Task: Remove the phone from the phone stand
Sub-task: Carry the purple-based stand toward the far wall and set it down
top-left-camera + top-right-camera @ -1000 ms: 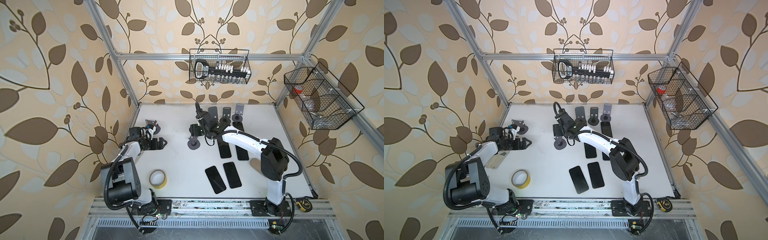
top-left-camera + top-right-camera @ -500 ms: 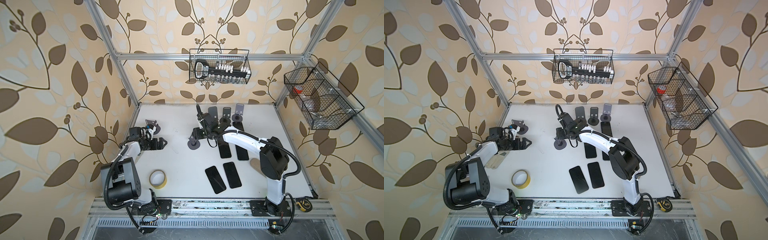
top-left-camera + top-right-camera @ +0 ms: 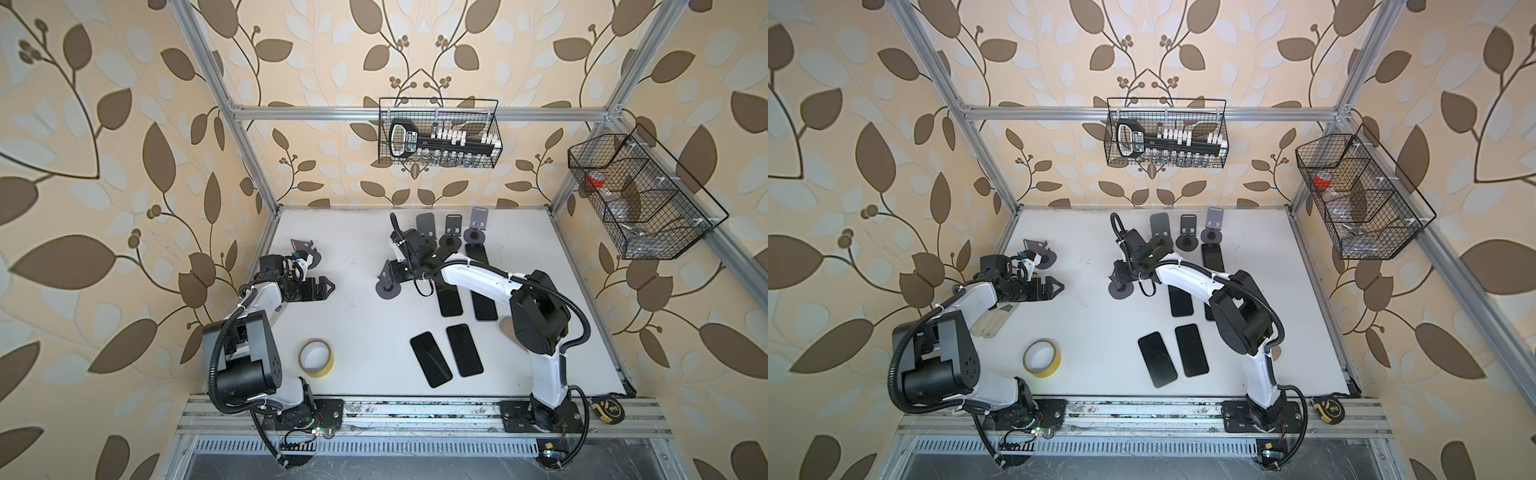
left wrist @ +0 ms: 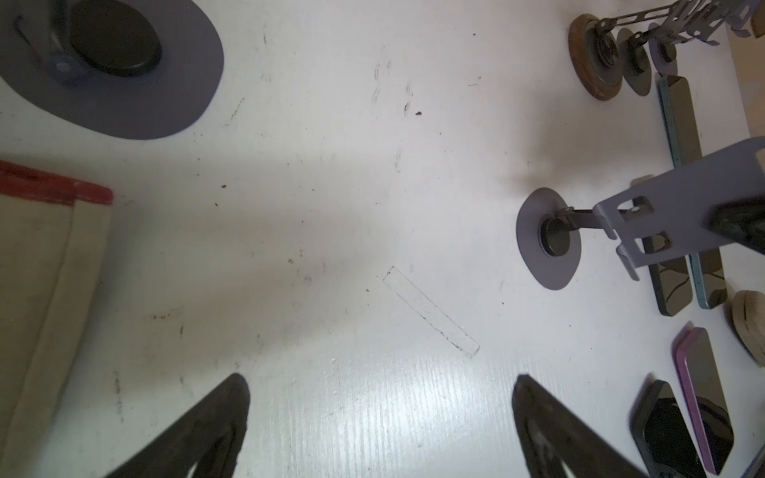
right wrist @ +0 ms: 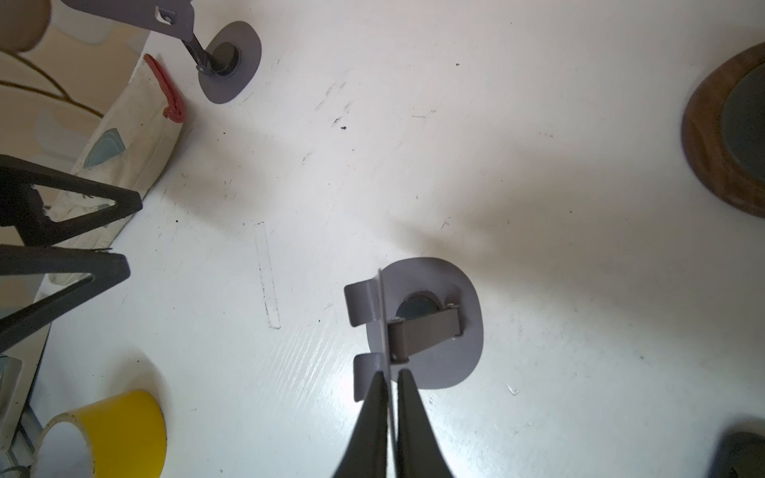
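The right gripper (image 5: 391,374) is pinching the thin upright plate of a grey stand (image 5: 455,364), one finger pressed on each face of the plate, just beside the plate's two hooked lips. The stand's round base sits flat on the table (image 5: 538,207). In both top views this stand (image 3: 387,289) is near the middle of the table, and the right arm reaches across to it from the right. Five dark phones (image 3: 464,350) lie flat on the table, all apart from the stand: two side by side near the front, two partly under the right arm, and one further back. A dark slab (image 3: 426,223) leans in the back row; whether it is a phone I cannot tell. The left gripper (image 4: 379,380) hangs over bare table with its jaws spread wide, holding nothing, near a second stand (image 3: 305,253) at the left edge. A tape roll (image 3: 316,357) lies near the front
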Action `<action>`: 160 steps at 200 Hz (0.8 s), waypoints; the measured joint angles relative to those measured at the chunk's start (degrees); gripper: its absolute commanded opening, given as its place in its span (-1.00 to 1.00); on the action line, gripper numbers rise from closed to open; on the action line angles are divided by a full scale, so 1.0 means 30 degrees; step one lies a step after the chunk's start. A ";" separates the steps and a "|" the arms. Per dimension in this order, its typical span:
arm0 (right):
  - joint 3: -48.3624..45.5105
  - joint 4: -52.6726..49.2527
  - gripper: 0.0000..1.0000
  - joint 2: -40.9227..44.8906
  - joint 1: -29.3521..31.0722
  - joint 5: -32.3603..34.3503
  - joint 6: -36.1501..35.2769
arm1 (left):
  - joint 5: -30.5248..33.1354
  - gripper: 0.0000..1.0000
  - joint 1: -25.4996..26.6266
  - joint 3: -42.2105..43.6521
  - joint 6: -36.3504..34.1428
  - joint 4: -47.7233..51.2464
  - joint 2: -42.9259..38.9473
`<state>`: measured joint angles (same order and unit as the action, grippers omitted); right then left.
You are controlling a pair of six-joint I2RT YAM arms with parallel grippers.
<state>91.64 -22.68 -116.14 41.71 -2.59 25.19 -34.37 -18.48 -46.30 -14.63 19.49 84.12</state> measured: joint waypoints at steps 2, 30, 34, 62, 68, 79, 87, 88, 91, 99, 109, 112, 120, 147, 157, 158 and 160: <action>0.0007 -0.0007 -0.84 0.0007 -0.0029 -0.0007 0.0000 | 0.0000 0.98 0.0000 0.0000 0.0000 0.0000 0.0000; 0.0306 -0.0066 -0.86 0.0007 -0.0554 -0.0168 -0.0117 | 0.0000 0.98 0.0000 0.0000 0.0000 0.0000 0.0000; 0.0393 -0.0073 -0.87 0.0000 -0.0663 -0.0211 -0.0146 | 0.0000 0.98 0.0000 0.0000 0.0000 0.0000 0.0000; 0.1100 0.0007 -0.92 0.0000 -0.1501 -0.0510 -0.0299 | 0.0000 0.98 0.0000 0.0000 0.0000 0.0000 0.0000; 0.1239 0.0095 -0.93 -0.0015 -0.1698 -0.0576 -0.0321 | 0.0000 0.98 0.0000 0.0000 0.0000 0.0000 0.0000; 0.1530 0.0240 -0.95 -0.0117 -0.2025 -0.0699 -0.0342 | 0.0000 0.98 0.0000 0.0000 0.0000 0.0000 0.0000; 0.1778 0.0364 -1.00 -0.0291 -0.2266 -0.0801 -0.0350 | 0.0007 0.98 0.0000 0.0000 0.0000 0.0000 0.0000; 0.1836 0.0386 -1.00 -0.0335 -0.2310 -0.0823 -0.0342 | 0.0000 0.98 0.0000 0.0000 0.0000 0.0000 0.0000; 0.1938 0.0423 -1.00 -0.0393 -0.2390 -0.0845 -0.0342 | 0.0000 0.98 0.0000 0.0000 0.0000 0.0000 0.0000; 0.2222 0.0532 -1.00 -0.0656 -0.2616 -0.0933 -0.0342 | 0.0000 0.98 0.0000 0.0000 0.0000 0.0000 0.0000; 0.2528 0.0627 -1.00 -0.0998 -0.2863 -0.1064 -0.0342 | 0.0000 0.98 0.0000 0.0000 0.0000 0.0007 0.0000; 0.2601 0.0648 -1.00 -0.1078 -0.2929 -0.1071 -0.0342 | 0.0000 0.98 0.0000 0.0000 0.0000 0.0000 0.0000; 0.2849 0.0663 -1.00 -0.1384 -0.3096 -0.1151 -0.0342 | 0.0000 0.98 0.0000 0.0000 0.0000 0.0000 0.0000; 0.3330 0.0911 -1.00 -0.2229 -0.3381 -0.1239 -0.0277 | 0.0000 0.98 0.0000 0.0000 0.0000 0.0000 0.0000; 0.3351 0.1035 -1.00 -0.2404 -0.3424 -0.1297 -0.0262 | 0.0000 0.98 0.0000 0.0000 0.0000 0.0000 0.0000; 0.3351 0.1064 -1.00 -0.2426 -0.3432 -0.1290 -0.0262 | 0.0000 0.98 0.0000 0.0000 0.0000 0.0000 0.0000; 0.3359 0.1107 -1.00 -0.2433 -0.3439 -0.1297 -0.0262 | 0.0000 0.98 0.0000 0.0000 0.0000 0.0000 0.0000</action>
<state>101.71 -19.35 -123.44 31.40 -6.48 24.40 -34.37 -18.48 -46.30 -14.63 19.49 84.12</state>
